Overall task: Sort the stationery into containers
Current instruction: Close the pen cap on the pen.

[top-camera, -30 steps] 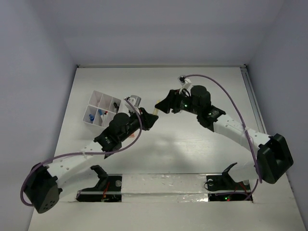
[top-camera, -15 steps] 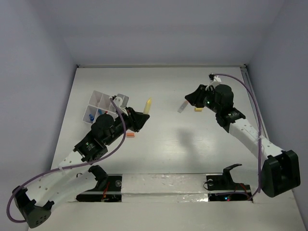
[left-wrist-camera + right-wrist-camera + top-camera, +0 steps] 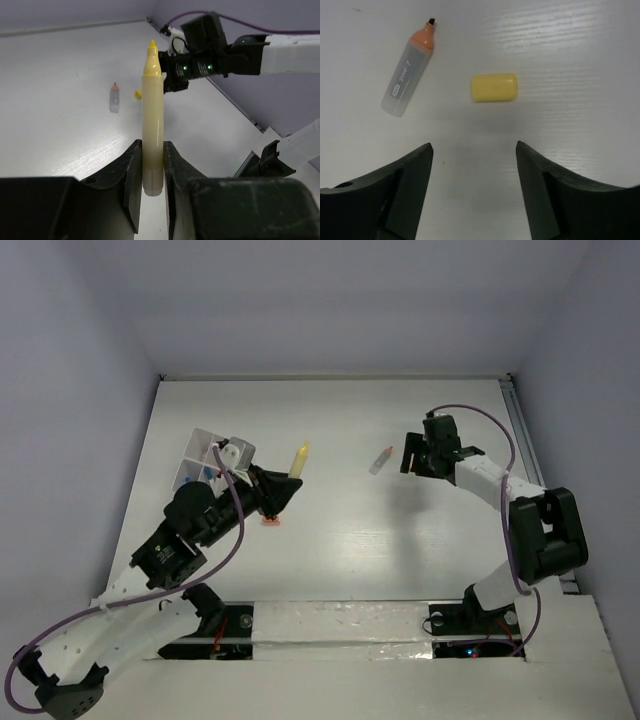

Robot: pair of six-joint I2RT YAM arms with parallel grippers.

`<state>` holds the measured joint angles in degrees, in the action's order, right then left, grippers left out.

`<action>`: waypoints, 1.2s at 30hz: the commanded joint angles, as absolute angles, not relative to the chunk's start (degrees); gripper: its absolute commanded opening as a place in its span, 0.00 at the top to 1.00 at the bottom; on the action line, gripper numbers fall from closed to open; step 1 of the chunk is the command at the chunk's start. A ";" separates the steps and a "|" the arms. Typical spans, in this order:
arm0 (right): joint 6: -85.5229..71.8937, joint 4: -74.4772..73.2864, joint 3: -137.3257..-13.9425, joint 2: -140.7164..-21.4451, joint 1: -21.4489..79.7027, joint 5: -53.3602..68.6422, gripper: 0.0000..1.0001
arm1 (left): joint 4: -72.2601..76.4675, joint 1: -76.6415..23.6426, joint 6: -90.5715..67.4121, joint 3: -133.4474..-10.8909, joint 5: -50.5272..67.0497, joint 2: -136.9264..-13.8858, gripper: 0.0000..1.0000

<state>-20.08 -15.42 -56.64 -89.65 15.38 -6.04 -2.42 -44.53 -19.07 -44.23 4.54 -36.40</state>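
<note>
Left gripper [image 3: 152,150] is clamped on the tail end of the yellow highlighter [image 3: 152,110], which is held upright with its nib bare. In the overhead view the white compartment box [image 3: 200,440] sits at its 9 o'clock. Right gripper [image 3: 472,150] hangs with jaws spread wide and nothing in them. The yellow cap [image 3: 494,87] lies on the table [image 3: 580,45] at its 12 o'clock, an uncapped orange-tipped marker [image 3: 409,80] at 10. That cap looks light, rigid, slick and apt to roll, so it is best pinched across its round sides at mid-length.
</note>
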 commanded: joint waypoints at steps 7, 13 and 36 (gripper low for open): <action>-27.15 -7.92 -55.28 -92.81 13.62 -1.77 0.20 | -3.60 -44.56 -12.75 -44.56 1.59 -32.61 1.00; -28.39 -6.77 -58.00 -96.94 11.60 -0.44 0.22 | -4.66 -44.56 -11.87 -43.86 0.53 -31.29 1.00; -20.05 -16.95 -72.76 -108.72 11.07 -2.98 0.38 | -4.48 -44.56 -11.87 -43.68 0.53 -29.53 1.00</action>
<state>-23.38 -13.28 -69.21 -108.29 11.31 -0.32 -6.74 -44.53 -12.49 -43.83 0.97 -30.22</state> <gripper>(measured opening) 0.621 0.146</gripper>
